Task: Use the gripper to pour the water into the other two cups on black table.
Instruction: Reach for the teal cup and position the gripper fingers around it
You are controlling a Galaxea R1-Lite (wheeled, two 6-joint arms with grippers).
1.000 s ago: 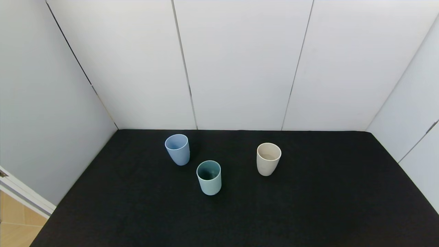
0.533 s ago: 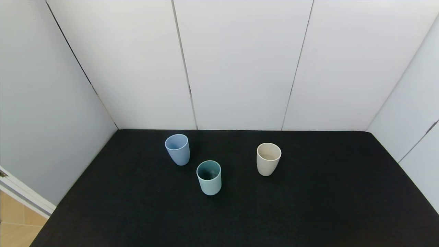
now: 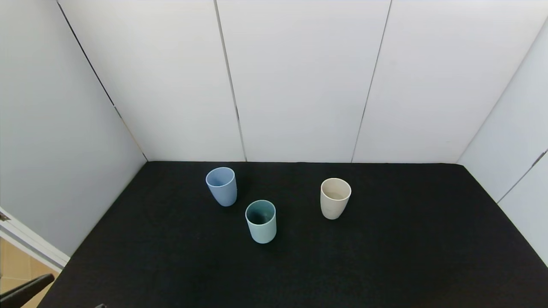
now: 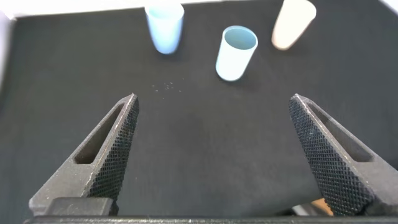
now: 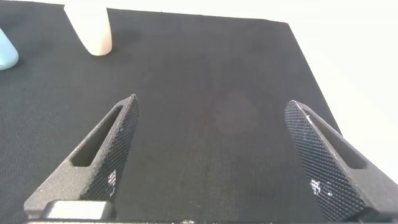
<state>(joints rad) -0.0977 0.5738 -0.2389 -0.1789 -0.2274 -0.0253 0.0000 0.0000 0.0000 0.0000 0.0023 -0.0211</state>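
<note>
Teal cup stands upright on the surface, between blue cup and cream cup. Likely light, smooth plastic; grip mid-wall. Left end effector and right end effector wide open, empty.

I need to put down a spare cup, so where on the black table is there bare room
The near part of the black table, in front of the teal cup, is bare, as is the stretch right of the cream cup. It is crowded where the blue cup and teal cup stand close together.
</note>
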